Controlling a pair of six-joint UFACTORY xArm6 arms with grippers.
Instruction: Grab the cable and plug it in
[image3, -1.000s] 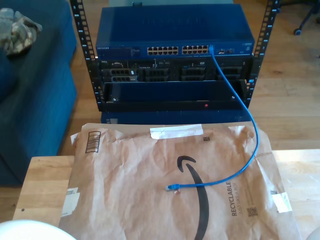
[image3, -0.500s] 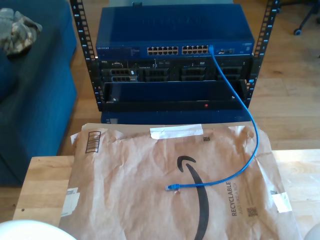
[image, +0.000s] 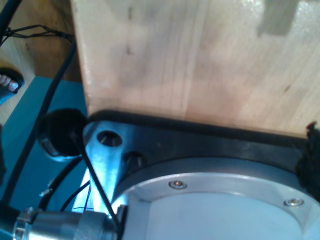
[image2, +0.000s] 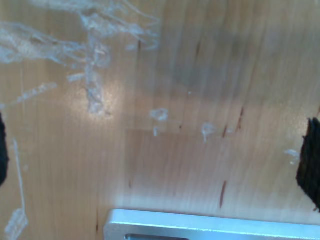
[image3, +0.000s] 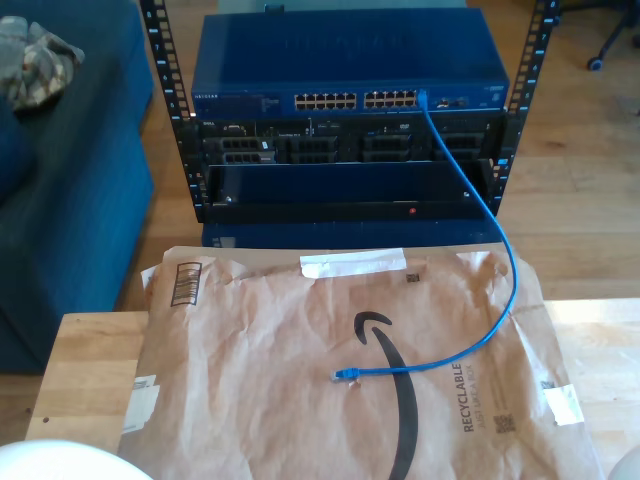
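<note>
The blue cable (image3: 497, 300) runs from a port at the right end of the blue switch (image3: 350, 70), curves down the exterior view's right and ends in a free plug (image3: 345, 375) lying on the brown paper mailer (image3: 250, 380). My second gripper (image2: 155, 160) hangs over bare, scuffed wood, its dark pads (image2: 310, 165) far apart at the picture's edges with nothing between them. In the first wrist view one dark fingertip (image: 311, 150) shows above the wooden table (image: 200, 60) and an arm's metal base (image: 210, 200); the gripper is open.
The switch sits in a black rack (image3: 350, 185) on the wooden floor behind the table (image3: 85, 370). A blue sofa (image3: 70, 190) stands at the exterior view's left. White rounded shapes (image3: 60, 462) show at that view's bottom corners. Black cables (image: 30, 125) hang beside the arm base.
</note>
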